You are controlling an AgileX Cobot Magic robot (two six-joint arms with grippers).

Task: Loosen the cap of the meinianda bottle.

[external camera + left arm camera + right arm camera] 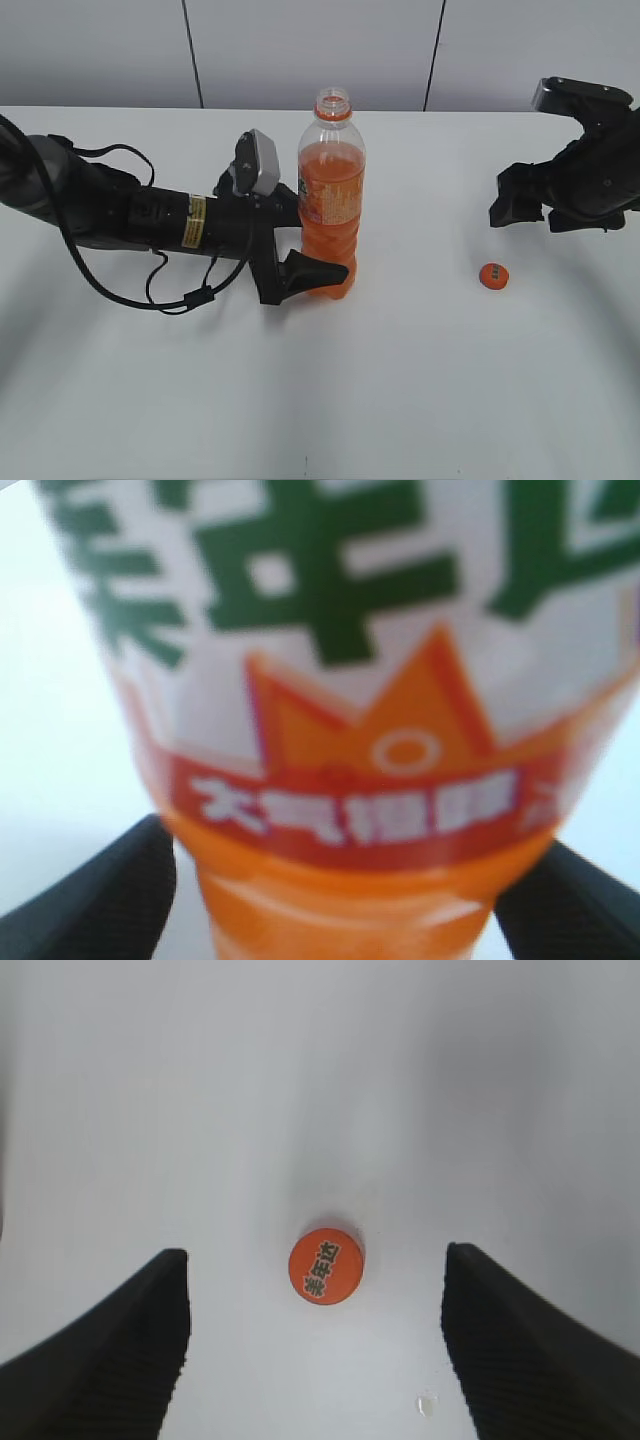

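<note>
Cap [326, 1262] is off, flat on the table [400, 400], right of the upright bottle [331, 190]. Our right claw [315, 1350] hangs wide open and empty just beyond it, nearer arm. Left claw [300, 272] is open around the bottle's lower body.

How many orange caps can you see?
1. The cap lies on the white table, to the right of the meinianda bottle, below the open right gripper. The bottle's mouth is bare, and no other cap shows.
</note>
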